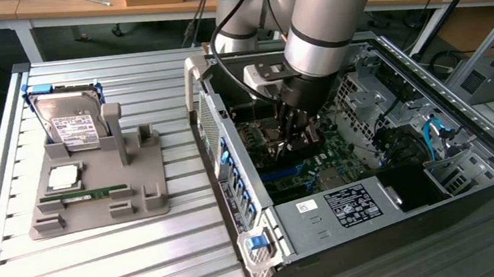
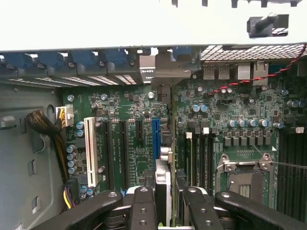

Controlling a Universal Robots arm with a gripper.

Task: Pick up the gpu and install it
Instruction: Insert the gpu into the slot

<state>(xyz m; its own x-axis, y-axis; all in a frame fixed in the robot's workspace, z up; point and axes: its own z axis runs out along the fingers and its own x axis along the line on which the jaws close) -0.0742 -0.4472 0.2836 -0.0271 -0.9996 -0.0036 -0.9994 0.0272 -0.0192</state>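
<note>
Slatted metal table (image 1: 106,272) carries an open computer case (image 1: 463,160), with my arm reaching down inside it. Between my fingers stands the gpu (image 2: 163,191), held edge-on just above the motherboard (image 2: 129,143) near the blue slot (image 2: 155,139); so pickup looks done, seating not yet finished. My gripper (image 2: 165,211) is partly closed, clamped on the card. Beside the case, a grey holder (image 1: 99,192) keeps the hard drive (image 1: 71,123) and memory stick (image 1: 95,192).

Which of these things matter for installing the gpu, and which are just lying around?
In the job: gpu, edge-on in the claw; motherboard; computer case.
Lying about: hard drive, processor chip, memory stick, all on the grey holder.
</note>
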